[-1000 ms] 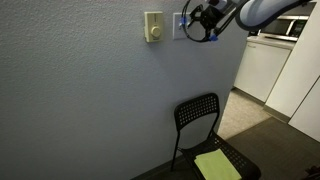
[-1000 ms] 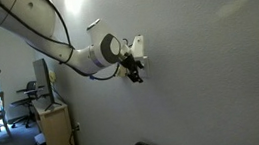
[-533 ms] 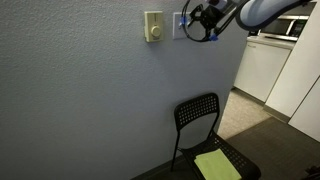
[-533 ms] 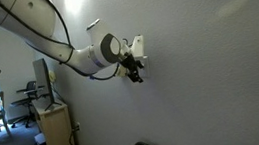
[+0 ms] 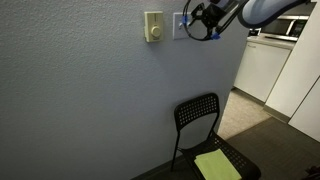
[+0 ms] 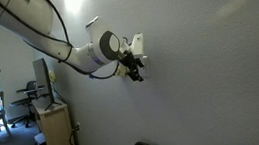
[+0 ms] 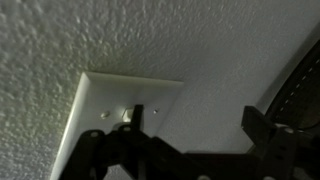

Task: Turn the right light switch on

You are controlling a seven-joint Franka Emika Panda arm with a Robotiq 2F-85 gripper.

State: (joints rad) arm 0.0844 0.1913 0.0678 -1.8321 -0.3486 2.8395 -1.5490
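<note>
The right light switch (image 7: 105, 105) is a white, nearly square plate on the textured grey wall. In an exterior view it (image 5: 179, 25) sits right of a narrower cream plate with a round knob (image 5: 153, 27) and is partly hidden by my gripper (image 5: 203, 20). In the wrist view my gripper (image 7: 198, 122) is open, its dark fingers spread wide. One fingertip (image 7: 138, 118) stands right beside a small toggle nub (image 7: 126, 115) on the plate; I cannot tell if it touches. The gripper also shows against the wall in an exterior view (image 6: 135, 72).
A black chair (image 5: 205, 130) with a yellow-green cloth on it stands on the floor below the switches. White cabinets (image 5: 265, 65) stand to the right past the wall corner. A desk with a monitor (image 6: 48, 103) stands along the wall behind the arm.
</note>
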